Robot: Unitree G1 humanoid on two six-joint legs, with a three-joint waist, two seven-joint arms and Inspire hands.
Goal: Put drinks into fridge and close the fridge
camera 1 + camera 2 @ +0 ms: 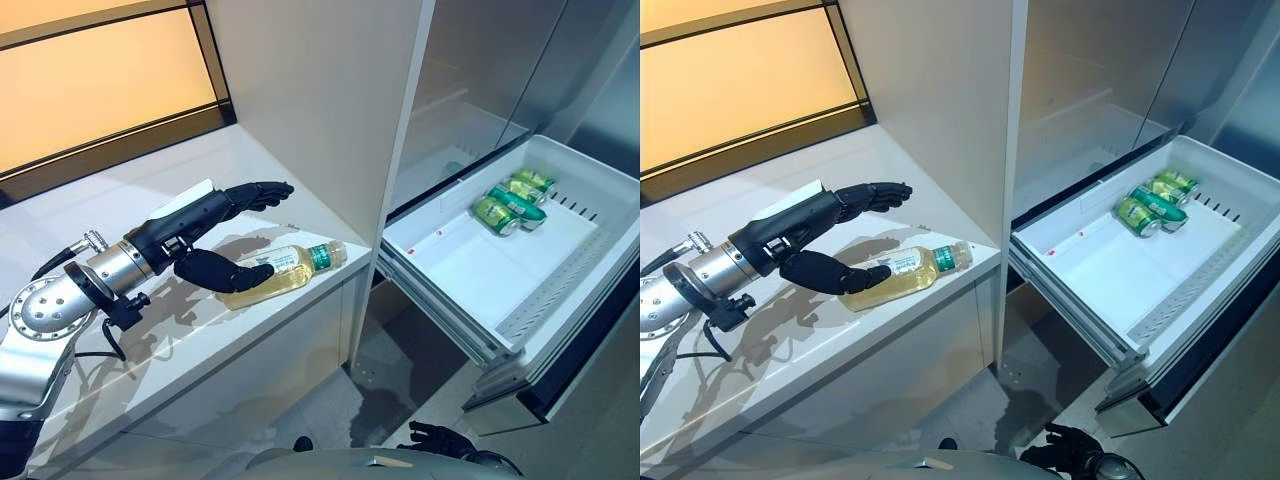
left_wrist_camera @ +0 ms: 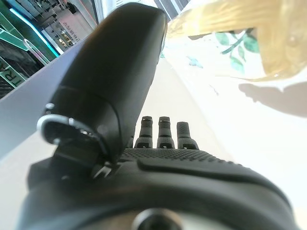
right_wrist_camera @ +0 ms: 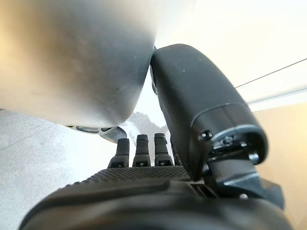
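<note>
- A bottle [image 1: 282, 270] of pale yellow drink with a green band near the neck lies on its side on the white worktop [image 1: 150, 340], near the edge that faces the fridge.
- The left hand [image 1: 205, 245] hovers over the bottle's base end with its fingers [image 1: 262, 192] stretched out straight above it and its thumb [image 1: 225, 273] reaching low beside the bottle; it is spread wide and grips nothing yet.
- The right hand [image 1: 435, 437] hangs low at the bottom of the eye views, idle, with its fingers straight in its own wrist view.
- The fridge drawer [image 1: 470, 275] stands pulled out to the right, with four green cans [image 1: 512, 200] lying together in its far corner.
- The step in hand looks like the reach for the bottle; carrying it across and shutting the fridge remain to be done.
- Next, the hand should come down and wrap around the bottle's body; lying round on a smooth top, it could roll off the nearby edge if nudged.
</note>
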